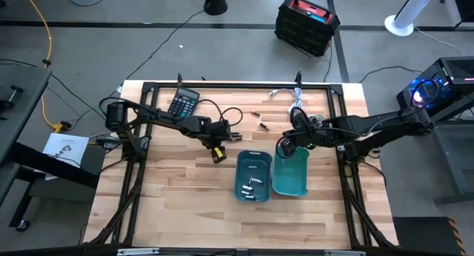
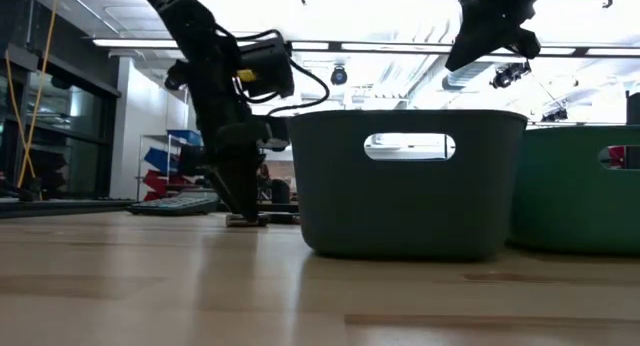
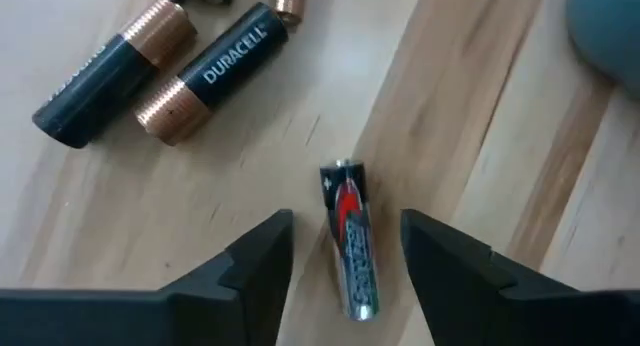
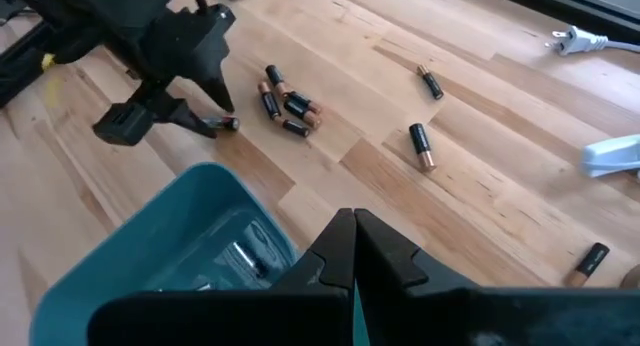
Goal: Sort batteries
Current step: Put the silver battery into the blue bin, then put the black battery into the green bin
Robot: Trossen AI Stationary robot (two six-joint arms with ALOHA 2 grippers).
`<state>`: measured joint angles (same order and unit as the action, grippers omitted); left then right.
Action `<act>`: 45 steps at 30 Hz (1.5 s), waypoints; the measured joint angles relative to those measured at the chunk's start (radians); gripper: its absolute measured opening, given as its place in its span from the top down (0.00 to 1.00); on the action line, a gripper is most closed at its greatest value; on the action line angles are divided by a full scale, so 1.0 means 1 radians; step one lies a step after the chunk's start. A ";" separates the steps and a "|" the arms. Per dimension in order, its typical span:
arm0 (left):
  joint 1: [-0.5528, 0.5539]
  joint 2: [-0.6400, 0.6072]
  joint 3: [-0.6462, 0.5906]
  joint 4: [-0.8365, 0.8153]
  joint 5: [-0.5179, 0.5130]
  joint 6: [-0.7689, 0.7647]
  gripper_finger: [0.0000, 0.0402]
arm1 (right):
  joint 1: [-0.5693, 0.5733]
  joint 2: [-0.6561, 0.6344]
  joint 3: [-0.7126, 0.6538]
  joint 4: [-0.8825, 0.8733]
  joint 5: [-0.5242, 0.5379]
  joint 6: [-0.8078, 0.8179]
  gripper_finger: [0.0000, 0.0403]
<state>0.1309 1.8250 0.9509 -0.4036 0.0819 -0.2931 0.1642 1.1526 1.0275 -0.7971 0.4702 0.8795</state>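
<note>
two duracell batteries (image 3: 160, 81) lie near the slim battery (image 3: 350, 236) between the left hand's (image 3: 345, 248) fingers.

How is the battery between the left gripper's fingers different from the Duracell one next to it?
The silver battery is slimmer and shorter than the Duracell battery. It wears a silver and black wrap with red markings, while the Duracell is black with a copper end. The silver one lies between the open fingers of the left gripper; the Duracell lies outside them, beside another black and copper cell. Both lie flat on the wooden table.
</note>
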 joint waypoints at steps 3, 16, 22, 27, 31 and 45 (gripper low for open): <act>-0.005 0.009 0.007 -0.013 0.007 -0.024 0.70 | 0.000 0.000 0.000 -0.003 0.000 0.001 1.00; -0.005 -0.405 0.069 0.004 0.129 0.084 0.93 | 0.000 0.000 0.000 -0.023 -0.003 -0.003 1.00; -0.095 -0.307 0.115 0.137 0.121 0.148 0.93 | -0.007 0.000 0.000 -0.020 -0.003 -0.005 1.00; -0.156 -0.149 0.236 0.233 0.077 0.148 0.80 | -0.007 0.000 0.000 -0.005 -0.003 -0.001 1.00; -0.161 -0.053 0.357 0.165 0.055 0.148 0.64 | -0.007 0.000 0.000 -0.002 0.004 0.004 1.00; 0.032 -0.292 0.347 -0.070 0.033 0.204 0.51 | -0.203 0.015 -0.031 -0.073 -0.062 0.020 0.72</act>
<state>0.1624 1.5333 1.2975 -0.4733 0.1146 -0.0889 -0.0387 1.1672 0.9966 -0.8697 0.4081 0.8993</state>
